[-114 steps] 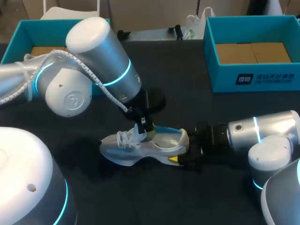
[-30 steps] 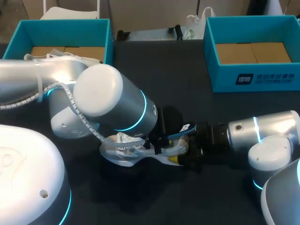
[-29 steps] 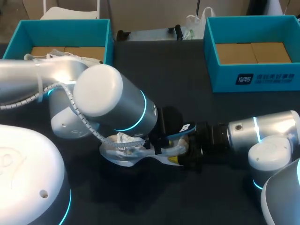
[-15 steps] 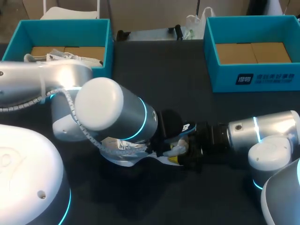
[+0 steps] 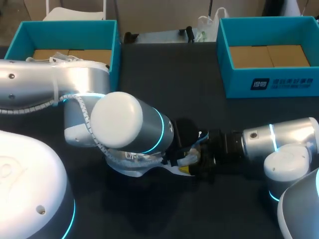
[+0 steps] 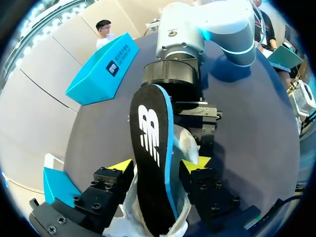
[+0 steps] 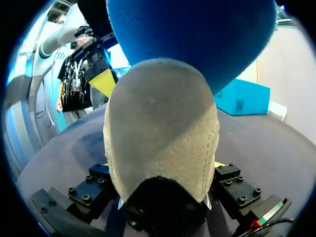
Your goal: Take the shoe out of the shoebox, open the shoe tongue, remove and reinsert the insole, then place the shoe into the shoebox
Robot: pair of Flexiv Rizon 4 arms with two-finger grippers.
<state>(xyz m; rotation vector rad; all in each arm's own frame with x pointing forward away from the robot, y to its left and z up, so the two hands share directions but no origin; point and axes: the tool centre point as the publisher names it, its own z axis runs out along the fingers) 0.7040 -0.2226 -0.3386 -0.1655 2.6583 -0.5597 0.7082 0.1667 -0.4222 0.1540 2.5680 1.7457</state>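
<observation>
Insole (image 6: 148, 138) not yet pinched in left claw (image 6: 158, 164), while right claw (image 7: 160, 165) clamps shoe (image 7: 160, 123) heel.

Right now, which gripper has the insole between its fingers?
The left gripper: the black insole stands between its fingers, not yet clamped. The right gripper holds the shoe by its heel instead.

Left arm (image 5: 124, 124) in from tabletop's left edge, elbow folded, big joint over tabletop middle, wrist pointed toward right edge. Left gripper (image 6: 158, 165) low, yellow tips either side of insole (image 6: 148, 148), not yet pressed on its edges. Right arm (image 5: 279, 144) in from right edge, forearm level and low. Right gripper (image 7: 160, 165) faced left gripper, clamped on shoe (image 7: 160, 123) heel.
</observation>
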